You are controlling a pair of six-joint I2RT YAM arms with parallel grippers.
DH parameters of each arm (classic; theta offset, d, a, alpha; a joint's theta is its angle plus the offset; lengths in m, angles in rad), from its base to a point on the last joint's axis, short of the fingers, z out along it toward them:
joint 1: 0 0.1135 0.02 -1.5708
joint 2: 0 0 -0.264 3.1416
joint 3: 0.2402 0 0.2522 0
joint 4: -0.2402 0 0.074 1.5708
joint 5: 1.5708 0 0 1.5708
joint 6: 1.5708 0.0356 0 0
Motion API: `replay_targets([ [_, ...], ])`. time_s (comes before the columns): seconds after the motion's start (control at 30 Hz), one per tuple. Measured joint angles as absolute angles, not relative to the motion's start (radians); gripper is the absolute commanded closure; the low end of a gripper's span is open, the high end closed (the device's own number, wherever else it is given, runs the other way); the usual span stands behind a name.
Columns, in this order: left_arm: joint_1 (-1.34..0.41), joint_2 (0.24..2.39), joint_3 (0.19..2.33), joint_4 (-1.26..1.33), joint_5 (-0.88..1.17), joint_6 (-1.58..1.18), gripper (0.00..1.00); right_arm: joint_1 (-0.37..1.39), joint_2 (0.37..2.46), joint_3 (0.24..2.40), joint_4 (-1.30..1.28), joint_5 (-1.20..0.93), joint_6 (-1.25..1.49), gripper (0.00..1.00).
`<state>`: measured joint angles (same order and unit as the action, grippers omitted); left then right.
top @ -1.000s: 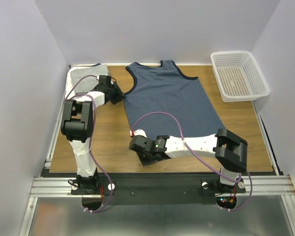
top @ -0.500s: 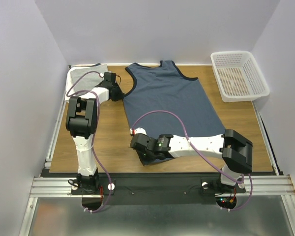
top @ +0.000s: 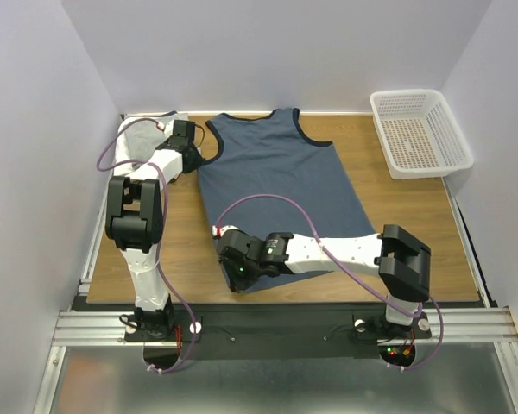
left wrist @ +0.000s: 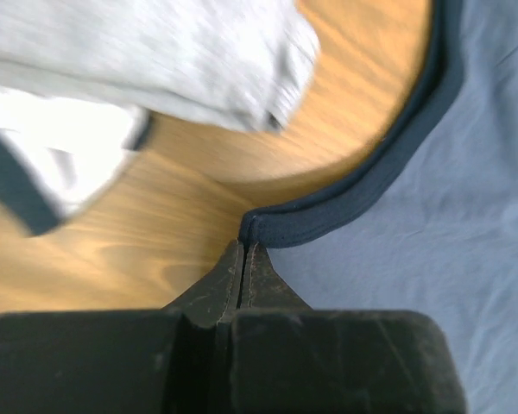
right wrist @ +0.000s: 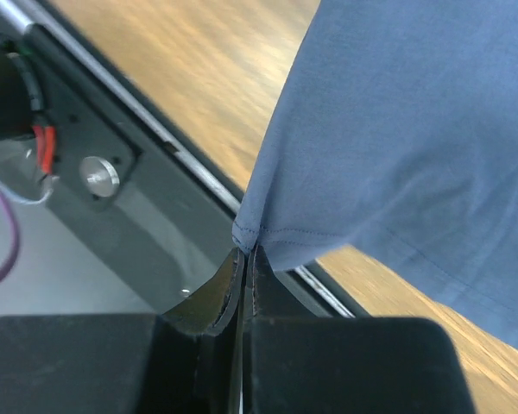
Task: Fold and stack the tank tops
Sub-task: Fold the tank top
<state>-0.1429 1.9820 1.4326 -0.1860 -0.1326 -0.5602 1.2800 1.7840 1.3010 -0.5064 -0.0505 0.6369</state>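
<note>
With left claw (left wrist: 243, 250) newly clamping trim and right claw (right wrist: 244, 250) hem, blue top (top: 276, 181) slid toward counter's (top: 190, 246) left edge; grey top (left wrist: 155, 52) blurred.

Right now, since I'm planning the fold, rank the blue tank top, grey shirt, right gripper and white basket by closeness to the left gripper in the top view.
1. Blue tank top: pinched at its armhole trim by the left gripper.
2. Grey shirt: just left, far-left corner.
3. Right gripper: near edge, shut on the hem.
4. White basket: far-right corner.
</note>
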Motion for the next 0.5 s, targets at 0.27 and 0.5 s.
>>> replay_targets([
  [0.27,-0.116,1.893,1.404,-0.207,-0.216,-0.582,1.00,1.304,1.837,1.389,-0.478,-0.129,0.628,1.00],
  [0.5,-0.124,1.908,1.458,-0.235,-0.197,-0.604,1.00,1.289,1.825,1.422,-0.450,-0.140,0.638,1.00],
])
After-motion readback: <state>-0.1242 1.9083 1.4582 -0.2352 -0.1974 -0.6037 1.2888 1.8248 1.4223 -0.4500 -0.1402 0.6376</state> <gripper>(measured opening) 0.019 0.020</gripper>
